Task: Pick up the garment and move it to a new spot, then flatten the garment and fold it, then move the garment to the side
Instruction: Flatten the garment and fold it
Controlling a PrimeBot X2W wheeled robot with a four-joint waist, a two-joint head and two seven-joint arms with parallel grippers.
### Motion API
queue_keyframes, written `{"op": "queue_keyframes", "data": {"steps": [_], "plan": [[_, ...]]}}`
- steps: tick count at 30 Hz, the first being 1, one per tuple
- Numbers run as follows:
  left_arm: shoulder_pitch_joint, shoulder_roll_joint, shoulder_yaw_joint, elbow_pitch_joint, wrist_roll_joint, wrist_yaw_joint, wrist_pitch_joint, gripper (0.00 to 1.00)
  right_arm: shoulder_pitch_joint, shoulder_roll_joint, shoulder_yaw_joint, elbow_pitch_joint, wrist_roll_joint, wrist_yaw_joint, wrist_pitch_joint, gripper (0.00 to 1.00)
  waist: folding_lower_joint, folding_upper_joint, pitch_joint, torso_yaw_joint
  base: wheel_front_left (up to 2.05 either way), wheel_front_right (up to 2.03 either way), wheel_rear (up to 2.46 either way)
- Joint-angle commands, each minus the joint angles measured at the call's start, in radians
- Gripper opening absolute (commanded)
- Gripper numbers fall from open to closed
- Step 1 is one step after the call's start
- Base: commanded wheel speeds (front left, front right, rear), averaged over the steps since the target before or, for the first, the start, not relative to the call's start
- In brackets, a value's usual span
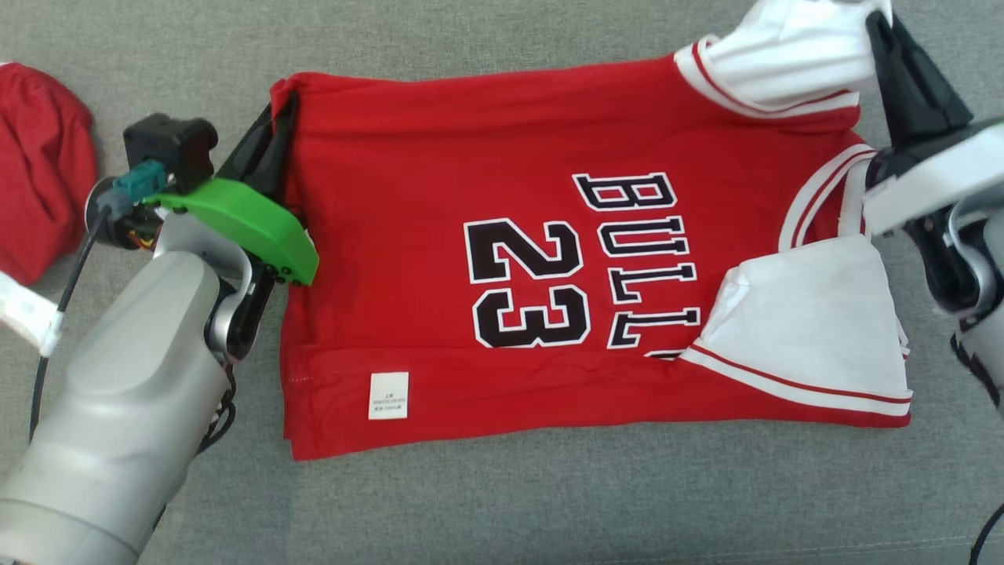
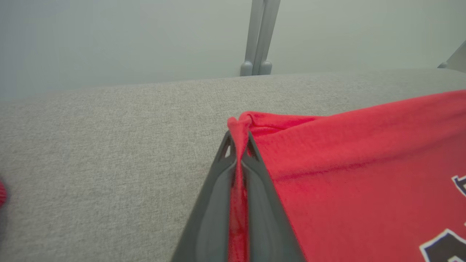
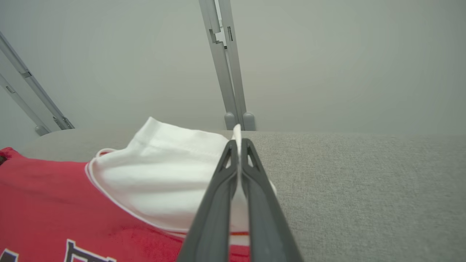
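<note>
Garment [image 1: 471,133]: red jersey with white sleeves, black lettering and the number 23.

Grasp, left: left jaws clenched on the far hem corner [image 2: 242,123], with a ridge of red cloth pinched between the dark fingers [image 2: 214,203].

Grasp, right: right jaws clenched on the edge of the far white sleeve [image 3: 164,171], with only a thin lip of cloth showing past the fingers [image 3: 262,203].

Position: spread lengthwise across the grey bench [image 1: 502,502], hem end at the robot's left and shoulder end at its right. Both far corners are raised a little and the rest lies flat.

Condition: the near sleeve [image 1: 808,314] lies doubled over the chest. The near long edge seems turned over, with a white label [image 1: 388,395] showing.

Risks, judged:
- Either pinch is shallow and may slip if the cloth is pulled taut.
- The right hold is on the sleeve alone, so the body may sag or skew when the far edge is carried over.
- An uneven pull from the two arms would set the fold crooked.
- The doubled near sleeve could be trapped inside as a lump.

Surroundings:
- A second red cloth [image 1: 39,157] lies on the bench near the left arm but apart from the garment. A wide swing could catch it.
- A dark cable [image 1: 70,267] hangs by the left wrist.
- Grey metal posts [image 3: 225,72] stand behind the bench, out of the way.
- Nothing lies on the garment itself.
</note>
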Motion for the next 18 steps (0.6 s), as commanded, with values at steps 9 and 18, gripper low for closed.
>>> {"op": "queue_keyframes", "data": {"steps": [9, 18], "plan": [[0.360, 0.117, 0.054, -0.397, -0.003, 0.198, -0.007, 0.00, 0.359, 0.077, -0.136, -0.173, -0.067, -0.002, -0.004, 0.00, -0.0001, 0.0000, -0.059, -0.031, 0.00, 0.00, 0.00], [0.562, 0.135, 0.046, -0.547, -0.074, 0.275, 0.032, 0.00, 0.541, 0.147, -0.215, -0.189, -0.080, -0.002, -0.004, 0.04, -0.0001, 0.0000, -0.088, -0.020, 0.00, 0.00, 0.00]]}}
